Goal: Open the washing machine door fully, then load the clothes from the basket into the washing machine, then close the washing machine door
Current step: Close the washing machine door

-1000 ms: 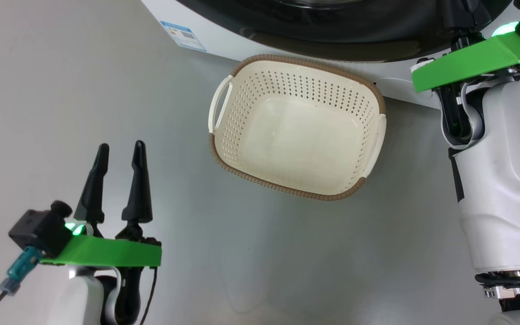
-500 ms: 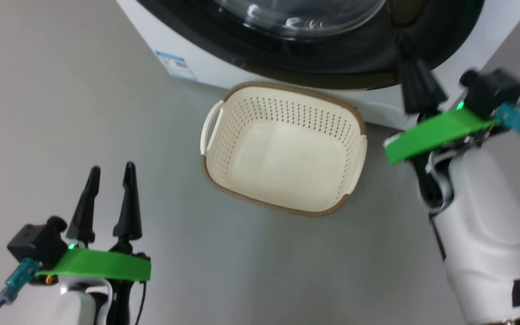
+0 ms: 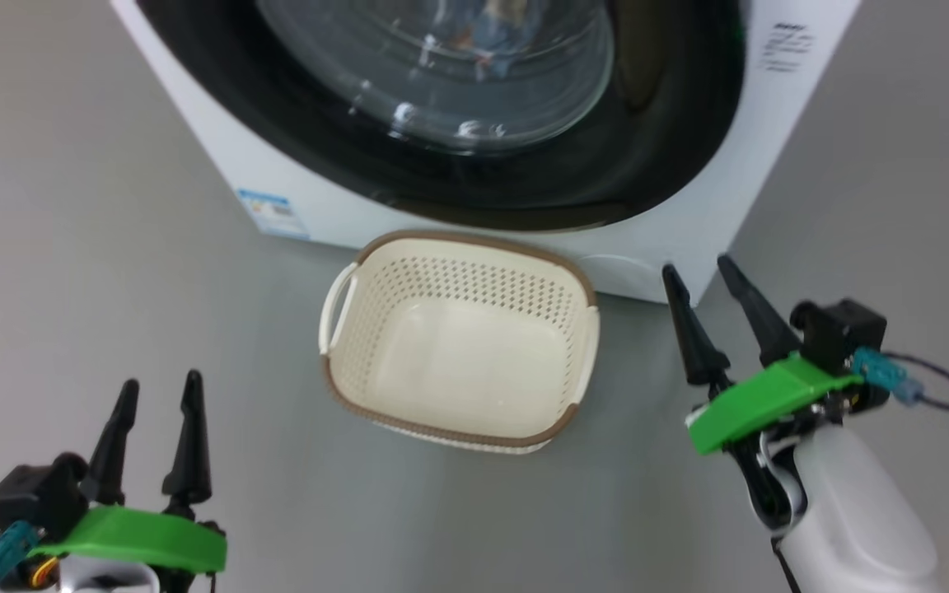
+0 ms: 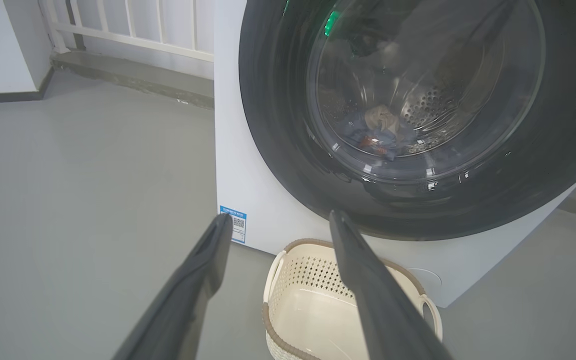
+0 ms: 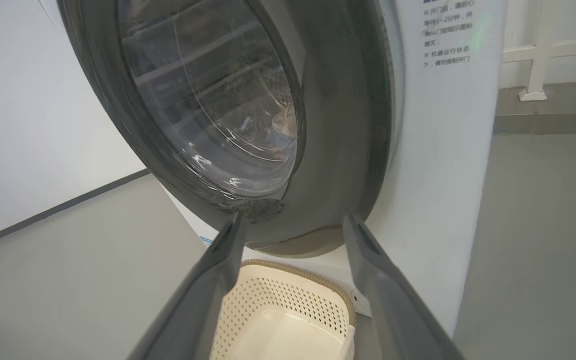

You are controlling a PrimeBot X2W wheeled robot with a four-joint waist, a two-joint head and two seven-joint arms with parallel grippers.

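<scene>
The washing machine (image 3: 219,177) stands with its black-rimmed glass door (image 3: 524,189) shut flat against the front. Through the glass, light-blue and beige clothes (image 4: 380,131) lie low in the steel drum, also seen as clothes (image 5: 285,132) from the right wrist. The cream basket (image 3: 458,288) sits on the floor just before the machine, with nothing in it. My left gripper (image 3: 161,380) hangs open at the lower left, well short of the basket. My right gripper (image 3: 698,272) is open and holds nothing, right of the basket near the machine's lower right corner.
A small blue label (image 4: 233,223) marks the machine's lower left front. A white railing (image 4: 133,30) on a low ledge runs behind the machine, with a railing post (image 5: 535,75) to its right. A cable (image 3: 936,399) trails from my right wrist. Grey floor lies all around.
The head camera has tilted up, so more of the door shows. My right gripper has come down and away from the door's right rim and has opened. The left arm holds its pose.
</scene>
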